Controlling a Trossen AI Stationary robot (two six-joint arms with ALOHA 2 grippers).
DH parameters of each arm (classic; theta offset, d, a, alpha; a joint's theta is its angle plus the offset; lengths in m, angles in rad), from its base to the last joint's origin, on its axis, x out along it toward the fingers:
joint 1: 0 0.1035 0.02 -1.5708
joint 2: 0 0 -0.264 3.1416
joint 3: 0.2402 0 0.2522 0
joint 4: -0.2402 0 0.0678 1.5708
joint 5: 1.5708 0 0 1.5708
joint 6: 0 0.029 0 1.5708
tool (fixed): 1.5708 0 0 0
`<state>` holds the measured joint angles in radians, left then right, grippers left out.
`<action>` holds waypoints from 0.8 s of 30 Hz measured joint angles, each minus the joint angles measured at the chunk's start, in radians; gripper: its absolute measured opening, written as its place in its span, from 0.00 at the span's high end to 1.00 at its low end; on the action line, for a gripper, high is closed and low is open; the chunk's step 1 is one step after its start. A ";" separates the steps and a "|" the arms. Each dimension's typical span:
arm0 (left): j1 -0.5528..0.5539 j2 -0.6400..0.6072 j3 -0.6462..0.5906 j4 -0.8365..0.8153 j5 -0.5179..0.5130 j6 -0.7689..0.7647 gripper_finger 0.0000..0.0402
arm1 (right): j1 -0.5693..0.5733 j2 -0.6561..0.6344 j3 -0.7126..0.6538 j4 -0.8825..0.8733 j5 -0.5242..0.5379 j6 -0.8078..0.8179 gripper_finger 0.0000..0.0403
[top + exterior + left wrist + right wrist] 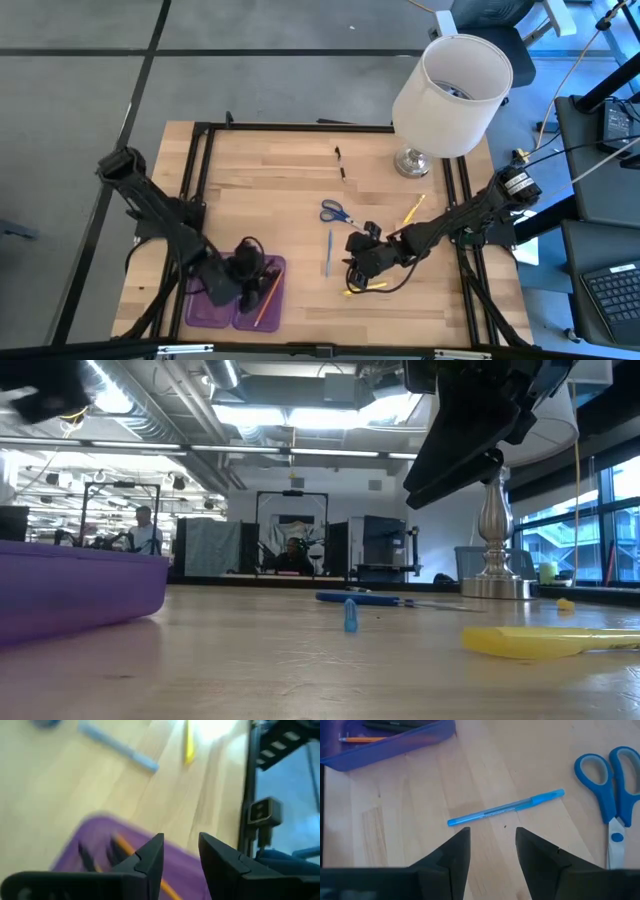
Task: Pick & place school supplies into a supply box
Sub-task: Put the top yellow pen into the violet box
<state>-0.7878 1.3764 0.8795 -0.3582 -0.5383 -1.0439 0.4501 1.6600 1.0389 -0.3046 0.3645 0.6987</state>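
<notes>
Two arms are on my screens, and I will take things from biggest down. First the white lamp (452, 92), standing at the far right of the wooden table (280, 170); it is not part of my job, but the right arm's elbow works just beside its base, and a wide swing could knock it.

Next the supply box (205, 305), a translucent purple case lying open at the near left corner of the table, two shallow halves side by side. An orange pencil (266, 300) and some dark pens already lie in it. My left gripper (180, 855) hangs over the box with its fingers apart and nothing between them. If I lift away carelessly, a fingertip could catch the thin wall and drag the light case.

My right gripper (492, 847) hovers near the table's middle, fingers apart and empty, just above the blue pen (506, 808). That pen is thin, round and slick; closing off-centre would likely roll it aside or pinch one end so that it pivots.

The blue-handled scissors (610, 785) lie shut just beyond it, flat on the wood and awkward to grasp. A yellow pen (545, 641) rests under the right arm, with a yellow pencil (414, 210) nearer the lamp, and two small dark pens (341, 163) lie close together toward the far edge, a long reach.
</notes>
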 joint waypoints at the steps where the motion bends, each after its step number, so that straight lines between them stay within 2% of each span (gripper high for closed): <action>1: 0.024 -0.012 0.000 0.024 0.024 0.069 0.71 | -0.002 0.000 0.000 0.000 0.000 0.000 0.60; 5: 0.131 -0.038 0.000 0.095 0.147 0.354 0.71 | -0.016 0.000 0.000 0.000 0.000 -0.001 0.60; 8: 0.223 -0.040 0.000 0.108 0.288 0.543 0.71 | -0.024 0.000 0.000 0.000 0.000 -0.015 0.60; 12: 0.337 -0.032 0.000 0.108 0.441 0.673 0.71 | -0.028 0.000 0.000 -0.001 0.000 -0.039 0.60; 17: 0.410 -0.032 0.000 0.108 0.426 0.737 0.71 | -0.028 0.000 0.000 -0.002 0.000 -0.040 0.60; 24: 0.439 -0.032 0.000 0.107 0.425 0.808 0.71 | -0.028 0.000 0.000 -0.002 0.000 -0.040 0.60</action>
<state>-0.3489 1.3445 0.8799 -0.2507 -0.1129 -0.2362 0.4225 1.6600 1.0389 -0.3069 0.3649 0.6590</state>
